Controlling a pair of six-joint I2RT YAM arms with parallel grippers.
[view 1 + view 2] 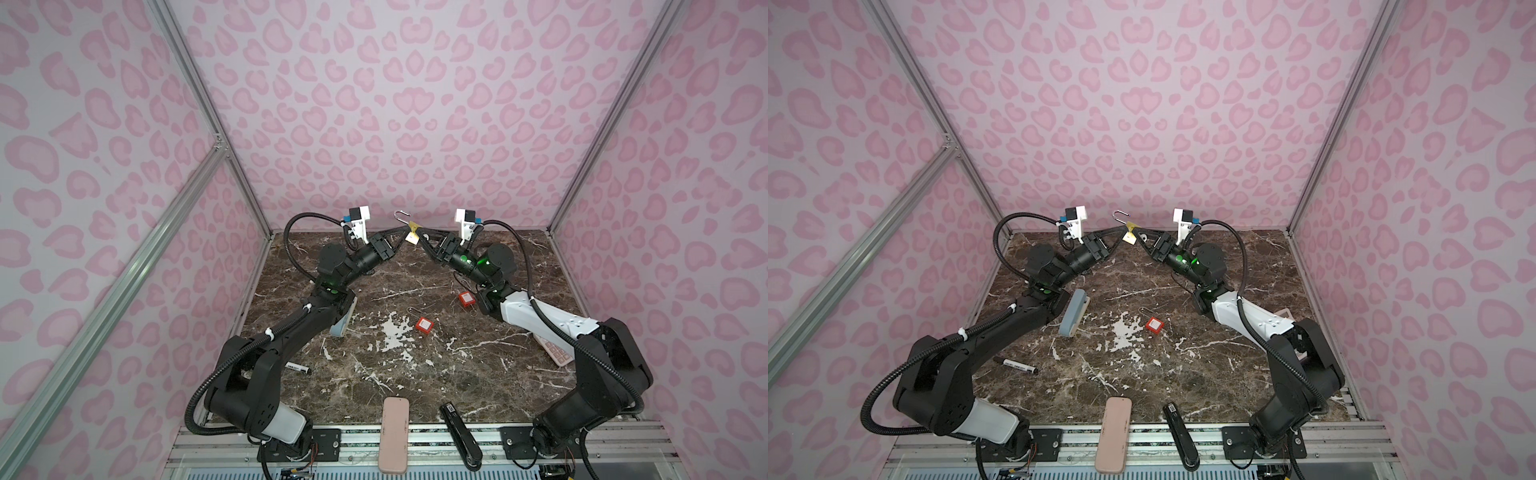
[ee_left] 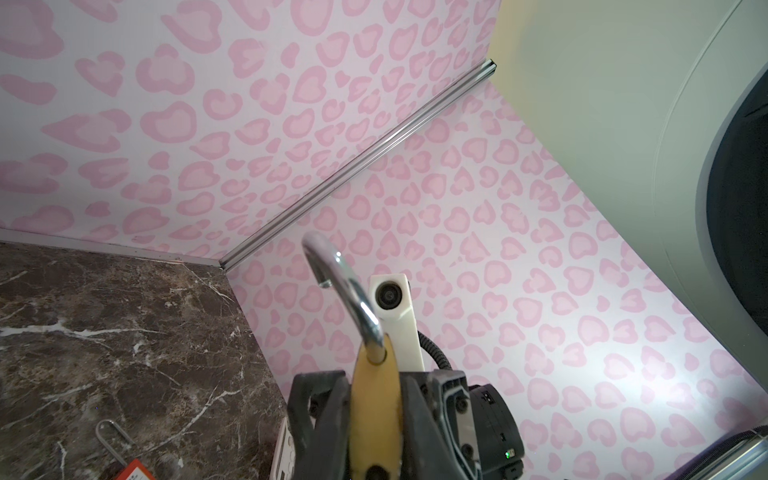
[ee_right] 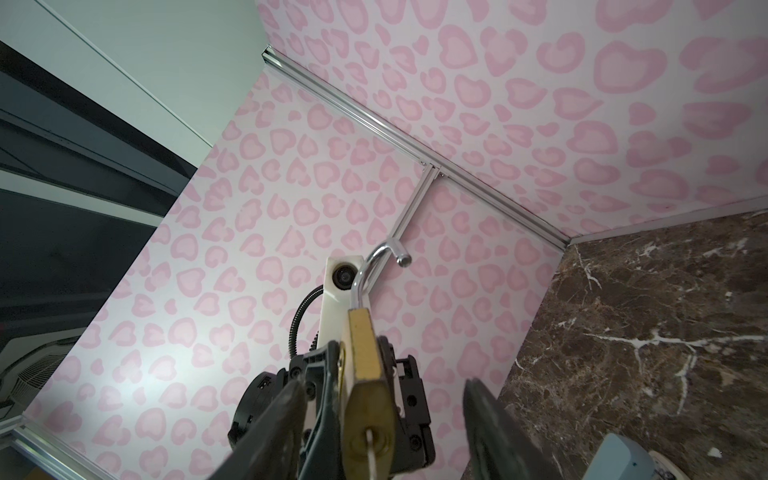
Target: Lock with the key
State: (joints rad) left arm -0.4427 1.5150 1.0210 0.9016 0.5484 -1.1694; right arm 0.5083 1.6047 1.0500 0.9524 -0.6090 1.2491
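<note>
A brass padlock (image 1: 412, 233) (image 1: 1130, 235) hangs in the air over the back of the marble table, and its silver shackle (image 2: 345, 286) (image 3: 376, 259) stands swung open. My left gripper (image 1: 405, 235) (image 2: 376, 386) is shut on the padlock body (image 2: 376, 415), with one finger against each flat side. A thin silver key (image 3: 370, 451) sticks out of the keyhole in the padlock's bottom end (image 3: 368, 374). My right gripper (image 1: 420, 237) (image 3: 382, 386) faces that end with its jaws open on either side. A gap shows between each finger and the brass.
Two red padlocks (image 1: 424, 324) (image 1: 466, 298) lie mid-table. A grey-blue block (image 1: 1073, 318) sits under the left arm, with a marker (image 1: 298, 367) nearer the front. A pink case (image 1: 393, 434) and a black stapler (image 1: 460, 436) rest at the front edge. A pink calculator (image 1: 555, 351) lies under the right arm.
</note>
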